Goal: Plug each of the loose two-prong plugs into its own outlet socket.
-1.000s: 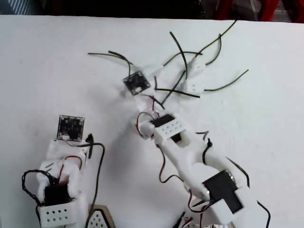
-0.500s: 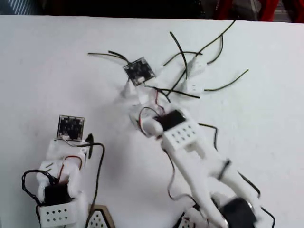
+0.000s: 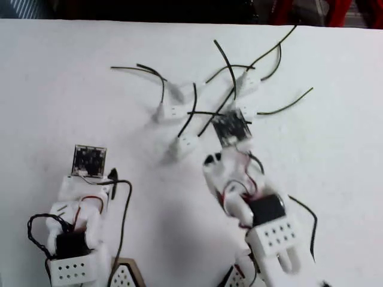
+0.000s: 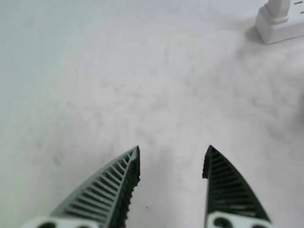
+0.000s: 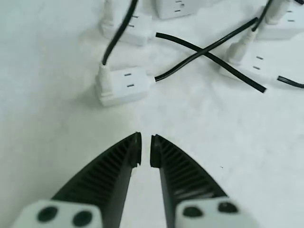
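High view: the left arm (image 3: 78,221) sits at the near left of the white bench (image 3: 54,84) and the right arm (image 3: 257,209) at the near right, its wrist end beside a cluster of white socket blocks (image 3: 187,143) mid-bench. Black cords (image 3: 227,66) straggle from the cluster toward the far edge. Left wrist view adds: left fingers (image 4: 114,190) spread wide, nothing between them, bare bench under the tips, one socket block (image 4: 280,23) well apart; which block of the cluster it is, cannot tell. Right wrist view adds: right fingers (image 5: 114,175) almost pressed together with a thin slit between the tips, pinching nothing. The nearest socket block (image 5: 124,85) lies flat just beyond them, two slots facing up, with a white plug (image 5: 104,76) touching one end; seating of the prongs cannot be told. Two cords cross beside it. Open room: broad bare bench left of the cluster, between the arms, and along the right side.
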Controlling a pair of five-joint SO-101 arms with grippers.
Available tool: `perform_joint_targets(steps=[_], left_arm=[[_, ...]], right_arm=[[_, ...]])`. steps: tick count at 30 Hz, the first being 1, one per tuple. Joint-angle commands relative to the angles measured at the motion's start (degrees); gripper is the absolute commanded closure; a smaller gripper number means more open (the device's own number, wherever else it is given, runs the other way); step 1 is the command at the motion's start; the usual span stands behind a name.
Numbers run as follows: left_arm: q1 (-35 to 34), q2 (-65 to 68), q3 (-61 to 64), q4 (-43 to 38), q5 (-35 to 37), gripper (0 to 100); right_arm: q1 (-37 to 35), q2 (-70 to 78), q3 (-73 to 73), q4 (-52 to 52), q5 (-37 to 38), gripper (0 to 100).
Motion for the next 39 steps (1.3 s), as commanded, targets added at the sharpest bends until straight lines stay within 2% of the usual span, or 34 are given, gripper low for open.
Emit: perform_joint_targets(steps=[1, 13, 28, 39], left_arm=[[0.3, -0.4, -0.3, 0.1, 0.4, 78], [0.3, -0.4, -0.3, 0.1, 0.4, 78], [0.6, -0.3, -0.3, 0.5, 0.2, 78], [3.8, -0.3, -0.3, 15.8, 0.0, 78]], right_arm=[[2.2, -9.5, 7.5, -3.5, 1.4, 97.4], [3.5, -38.3, 28.0, -2.2, 1.5, 97.1], [3.4, -37.5, 28.0, 10.8, 1.4, 97.1], [3.5, -37.5, 28.0, 21.1, 1.8, 97.1]])
